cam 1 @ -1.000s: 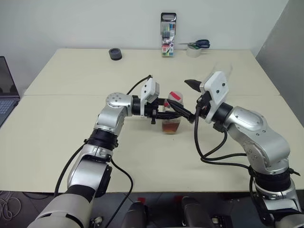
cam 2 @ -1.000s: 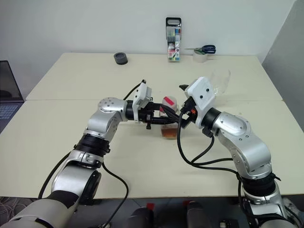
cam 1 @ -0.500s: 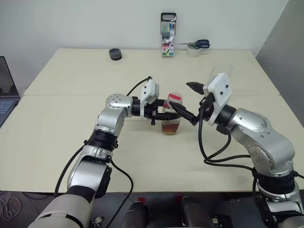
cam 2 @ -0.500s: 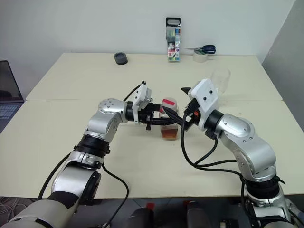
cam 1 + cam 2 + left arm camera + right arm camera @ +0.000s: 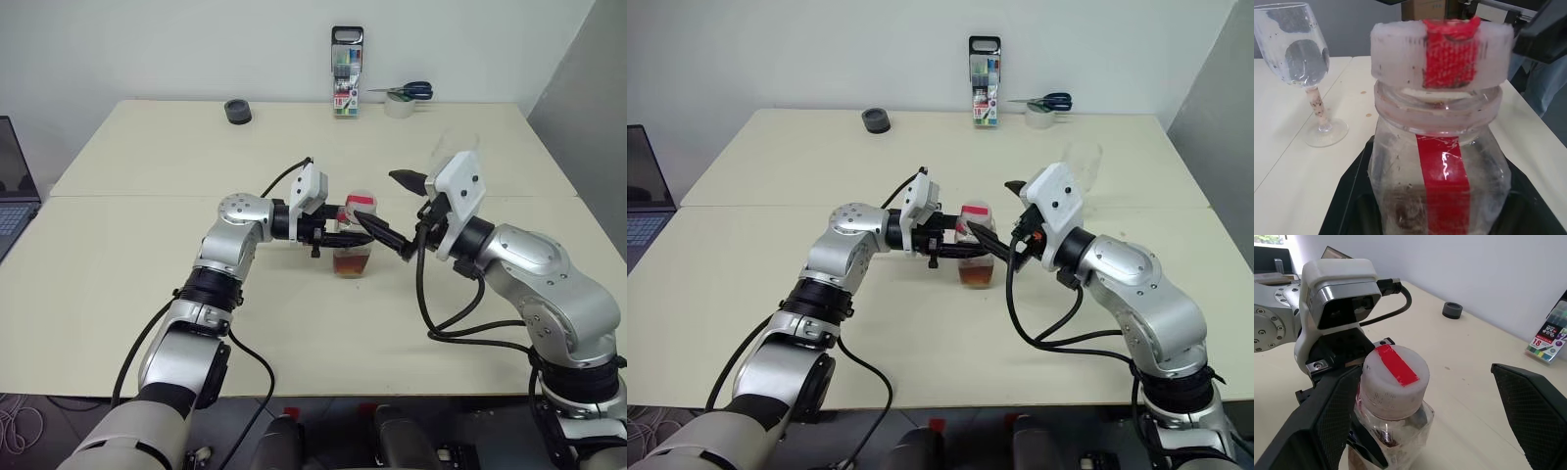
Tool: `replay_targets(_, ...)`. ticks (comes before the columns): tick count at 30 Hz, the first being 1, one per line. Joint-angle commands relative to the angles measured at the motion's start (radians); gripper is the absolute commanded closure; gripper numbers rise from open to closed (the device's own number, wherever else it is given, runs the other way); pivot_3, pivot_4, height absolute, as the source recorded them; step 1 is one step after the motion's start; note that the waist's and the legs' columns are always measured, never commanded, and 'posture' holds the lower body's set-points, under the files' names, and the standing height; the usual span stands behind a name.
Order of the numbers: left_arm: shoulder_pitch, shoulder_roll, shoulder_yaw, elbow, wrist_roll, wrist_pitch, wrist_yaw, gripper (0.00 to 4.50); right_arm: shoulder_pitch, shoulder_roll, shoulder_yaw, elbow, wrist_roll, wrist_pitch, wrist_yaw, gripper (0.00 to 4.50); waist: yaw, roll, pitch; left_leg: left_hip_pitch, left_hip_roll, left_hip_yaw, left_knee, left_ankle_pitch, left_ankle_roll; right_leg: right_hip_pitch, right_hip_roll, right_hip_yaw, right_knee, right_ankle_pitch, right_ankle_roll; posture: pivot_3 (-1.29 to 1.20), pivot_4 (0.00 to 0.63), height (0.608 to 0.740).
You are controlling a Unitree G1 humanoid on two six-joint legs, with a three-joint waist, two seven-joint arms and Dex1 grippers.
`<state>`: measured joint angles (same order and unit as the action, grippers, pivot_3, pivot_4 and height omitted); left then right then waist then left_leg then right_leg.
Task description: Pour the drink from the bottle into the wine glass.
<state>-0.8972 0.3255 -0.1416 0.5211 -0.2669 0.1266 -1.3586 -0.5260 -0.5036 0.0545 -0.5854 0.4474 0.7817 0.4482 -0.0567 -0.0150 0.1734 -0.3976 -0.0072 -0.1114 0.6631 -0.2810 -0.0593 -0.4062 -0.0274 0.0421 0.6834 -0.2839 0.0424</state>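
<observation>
Two claws meet at the bottle in the middle of the tabletop. The left claw reaches in level from the robot's left and is clamped tight on the bottle's body, holding it upright with its base on or just above the tabletop. The right claw stands spread wide and holds nothing; one finger lies beside the cap, the other is well off to the far side, so the cap sits between them, not yet touched. The bottle's long axis is vertical, the cap is on, and the drink fills only the lower part. I judge the right claw must close on the cap before any pouring. The wine glass stands empty beyond the right wrist, near the bottle. Far off along the back edge are a marker pack, scissors on a tape roll, and a small dark ring; nothing blocks the way.
</observation>
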Motion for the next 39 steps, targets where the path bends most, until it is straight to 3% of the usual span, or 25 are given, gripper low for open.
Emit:
replay_targets(1,-0.007,0.005,0.014,-0.045,-0.014,-0.02,-0.002,2.68,0.001,-0.013,-0.035,-0.023,-0.007,-0.01,-0.006,0.0,0.0,0.0,0.0,0.0,0.0,0.0,0.0,0.0,0.0,0.0,0.0,0.0,0.0,0.0,0.0,0.0,0.15,0.74)
replay_targets(17,-0.007,-0.001,0.014,-0.041,-0.013,-0.026,0.003,2.69,-0.029,0.028,-0.08,-0.037,0.137,0.093,-0.007,0.0,0.0,0.0,0.0,0.0,0.0,0.0,0.0,0.0,0.0,0.0,0.0,0.0,0.0,0.0,0.0,0.0,0.15,0.74)
replay_targets(28,-0.005,-0.005,0.011,-0.047,-0.013,-0.027,0.003,2.69,-0.089,0.022,-0.015,0.016,0.137,0.1,0.033,0.0,0.0,0.0,0.0,0.0,0.0,0.0,0.0,0.0,0.0,0.0,0.0,0.0,0.0,0.0,0.0,0.0,0.15,0.74)
replay_targets(31,-0.001,-0.006,0.01,-0.052,-0.014,-0.025,0.003,2.69,-0.094,0.018,-0.001,0.026,0.121,0.089,0.039,0.59,0.0,0.0,0.0,0.0,0.0,0.0,0.0,0.0,0.0,0.0,0.0,0.0,0.0,0.0,0.0,0.0,0.15,0.74)
replay_targets(37,0.005,-0.008,0.008,-0.059,-0.013,-0.025,0.004,2.69,-0.096,0.02,0.011,0.03,0.099,0.068,0.041,2.7,0.0,0.0,0.0,0.0,0.0,0.0,0.0,0.0,0.0,0.0,0.0,0.0,0.0,0.0,0.0,0.0,0.15,0.74)
replay_targets(39,0.007,-0.008,0.008,-0.062,-0.012,-0.024,0.004,2.69,-0.094,0.014,0.018,0.024,0.086,0.055,0.045,2.77,0.0,0.0,0.0,0.0,0.0,0.0,0.0,0.0,0.0,0.0,0.0,0.0,0.0,0.0,0.0,0.0,0.15,0.74)
